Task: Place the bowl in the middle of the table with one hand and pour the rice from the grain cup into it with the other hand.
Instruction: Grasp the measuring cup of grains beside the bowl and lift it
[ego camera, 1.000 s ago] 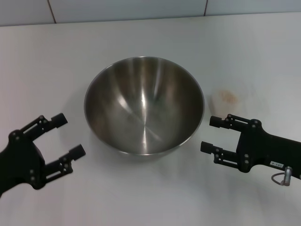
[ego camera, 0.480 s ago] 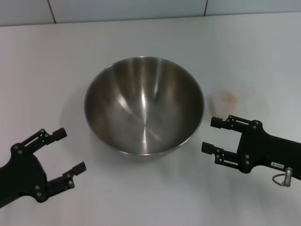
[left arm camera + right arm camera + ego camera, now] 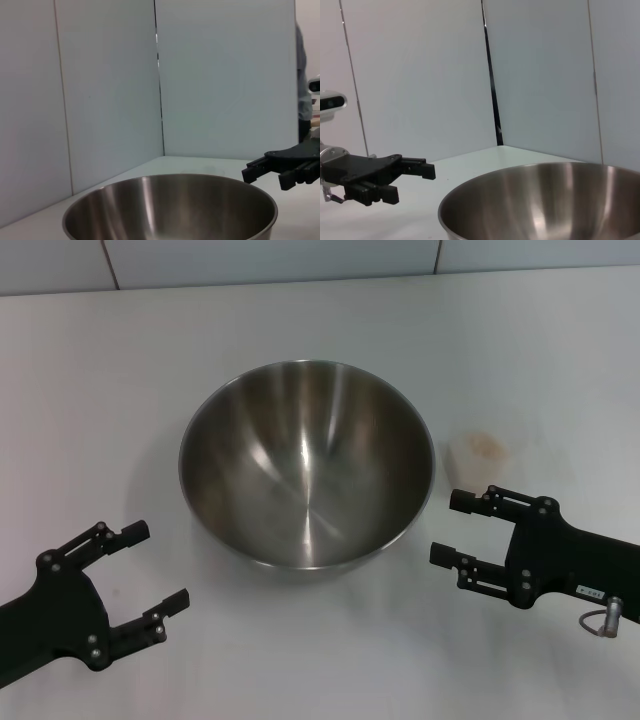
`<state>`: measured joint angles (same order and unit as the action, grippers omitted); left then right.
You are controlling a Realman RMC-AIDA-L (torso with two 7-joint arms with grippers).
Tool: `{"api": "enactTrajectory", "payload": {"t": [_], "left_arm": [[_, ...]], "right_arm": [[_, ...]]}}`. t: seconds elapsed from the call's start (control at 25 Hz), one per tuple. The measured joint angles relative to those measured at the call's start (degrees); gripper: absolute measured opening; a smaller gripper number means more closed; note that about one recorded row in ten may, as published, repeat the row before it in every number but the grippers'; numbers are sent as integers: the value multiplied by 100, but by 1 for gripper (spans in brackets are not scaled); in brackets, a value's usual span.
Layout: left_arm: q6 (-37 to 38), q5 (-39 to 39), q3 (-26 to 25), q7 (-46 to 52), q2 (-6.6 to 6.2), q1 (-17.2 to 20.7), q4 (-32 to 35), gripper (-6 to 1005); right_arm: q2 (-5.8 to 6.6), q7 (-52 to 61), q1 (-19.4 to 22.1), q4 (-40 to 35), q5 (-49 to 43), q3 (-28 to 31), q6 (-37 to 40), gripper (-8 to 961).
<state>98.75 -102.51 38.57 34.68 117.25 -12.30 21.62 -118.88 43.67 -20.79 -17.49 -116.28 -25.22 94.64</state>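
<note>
— Bowl (image 3: pixel 306 465) position: where is it seen?
— It is seen upright at the middle of the table (image 3: pixel 120 370), its shiny inside bare; no grains are seen in it. The same bowl (image 3: pixel 170 207) is caught in the left wrist view, and the bowl (image 3: pixel 545 202) is caught in the right wrist view too.

— And the grain cup?
— The grain cup (image 3: pixel 482 453) is found at about 3 o'clock from the bowl, just beside its rim but apart from it. It is nearly lost against the white top. A pale pinkish patch, taken to be the rice (image 3: pixel 486 445), is seen inside it.

— How is the left gripper placed?
— The left gripper (image 3: pixel 158 564) is held at roughly 8 o'clock from the bowl, near it, with nothing touched. Its fingers are spread wide and nothing is grasped.

— And the right gripper?
— The right gripper (image 3: pixel 446 528) is held at about 4 o'clock from the bowl, just beside the rim and at 6 o'clock from the cup. Its fingers are parted as well, and nothing is gripped between them. It is also seen beyond the bowl in the left wrist view (image 3: pixel 262 172), while the left gripper (image 3: pixel 412 182) is shown far off in the right wrist view.
</note>
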Motion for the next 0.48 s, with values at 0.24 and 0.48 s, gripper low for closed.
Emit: {"api": "enactTrajectory", "payload": {"t": [0.24, 0.48], "left_arm": [[-6, -5, -6, 56, 0, -23, 0, 810], [-6, -4, -10, 66, 6, -34, 0, 810]], "right_arm": [[-6, -2, 13, 0, 0, 0, 0, 645], [-21, -17, 84, 13, 8, 12, 53, 645]]}}
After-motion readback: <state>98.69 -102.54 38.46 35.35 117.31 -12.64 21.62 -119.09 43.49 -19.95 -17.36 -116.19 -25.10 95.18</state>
